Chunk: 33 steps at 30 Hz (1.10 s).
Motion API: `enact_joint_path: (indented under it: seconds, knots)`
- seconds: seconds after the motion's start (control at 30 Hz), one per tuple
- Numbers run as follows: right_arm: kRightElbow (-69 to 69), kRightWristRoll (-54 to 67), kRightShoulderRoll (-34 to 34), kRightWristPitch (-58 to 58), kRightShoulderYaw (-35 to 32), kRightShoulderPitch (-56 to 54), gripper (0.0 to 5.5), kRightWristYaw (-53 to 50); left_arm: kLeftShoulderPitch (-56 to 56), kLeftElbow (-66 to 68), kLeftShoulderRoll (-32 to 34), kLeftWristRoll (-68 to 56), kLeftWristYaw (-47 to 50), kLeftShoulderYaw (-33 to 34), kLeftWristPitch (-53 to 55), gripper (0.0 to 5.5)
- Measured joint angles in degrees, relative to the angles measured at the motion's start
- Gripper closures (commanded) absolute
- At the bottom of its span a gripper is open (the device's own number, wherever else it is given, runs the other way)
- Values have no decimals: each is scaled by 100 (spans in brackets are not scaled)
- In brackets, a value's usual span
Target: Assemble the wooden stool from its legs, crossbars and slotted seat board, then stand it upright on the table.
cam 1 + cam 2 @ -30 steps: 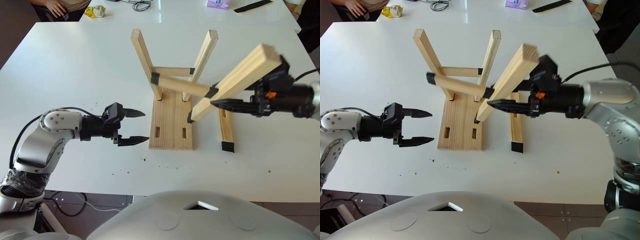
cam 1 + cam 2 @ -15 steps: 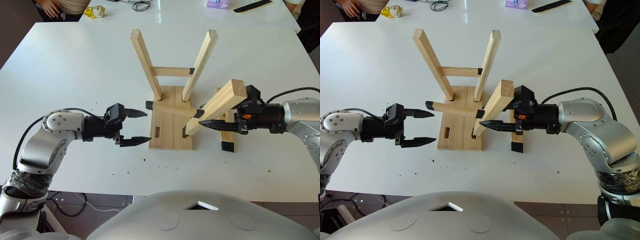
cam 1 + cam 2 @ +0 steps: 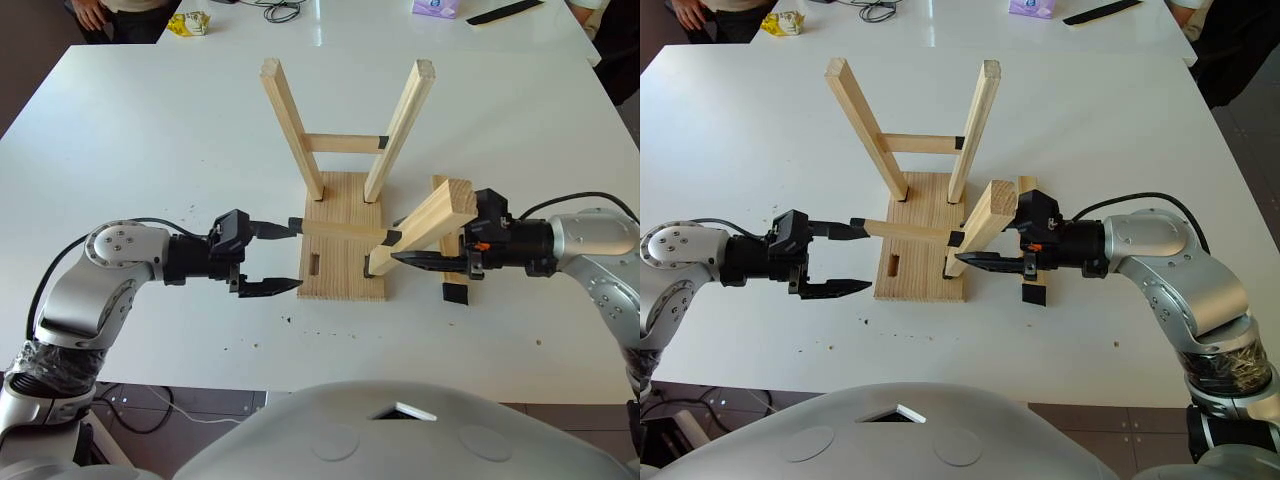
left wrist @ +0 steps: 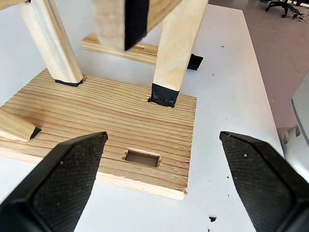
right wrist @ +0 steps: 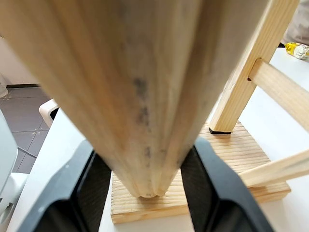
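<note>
The slotted seat board (image 3: pixel 335 268) lies flat at the table's middle. Two legs (image 3: pixel 290 125) (image 3: pixel 400 125) joined by a crossbar (image 3: pixel 343 143) stand in its far slots. My right gripper (image 3: pixel 405 245) is shut on a third leg (image 3: pixel 428 222), tilted, its black foot (image 4: pixel 163 95) at the near right slot. A crossbar (image 3: pixel 340 230) fixed to that leg reaches left, and its black tip (image 4: pixel 135 21) hangs by my left gripper (image 3: pixel 297 257). That gripper is open at the board's left edge, facing the empty near left slot (image 4: pixel 142 157).
A loose leg (image 3: pixel 1033 290) with a black cap lies on the table right of the board, partly behind my right gripper. A yellow wrapper (image 3: pixel 190 22) and cables sit at the far edge. Bare table lies to the left and along the front.
My right gripper has brought the leg and its crossbar down from above the board to the near right slot. The crossbar's free end now sits by my left gripper, which stayed open.
</note>
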Motion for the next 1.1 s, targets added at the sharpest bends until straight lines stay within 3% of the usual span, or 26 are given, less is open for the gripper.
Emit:
enact_joint_path:
  seconds: [0.53,1.1]
  knots:
    - [313,-185,-2,-279,68,-139,348,243,-49,-34,0,-29,-147,-31,129,118]
    - [656,-295,304,-528,580,-199,348,302,-106,-27,105,-21,-413,-75,211,118]
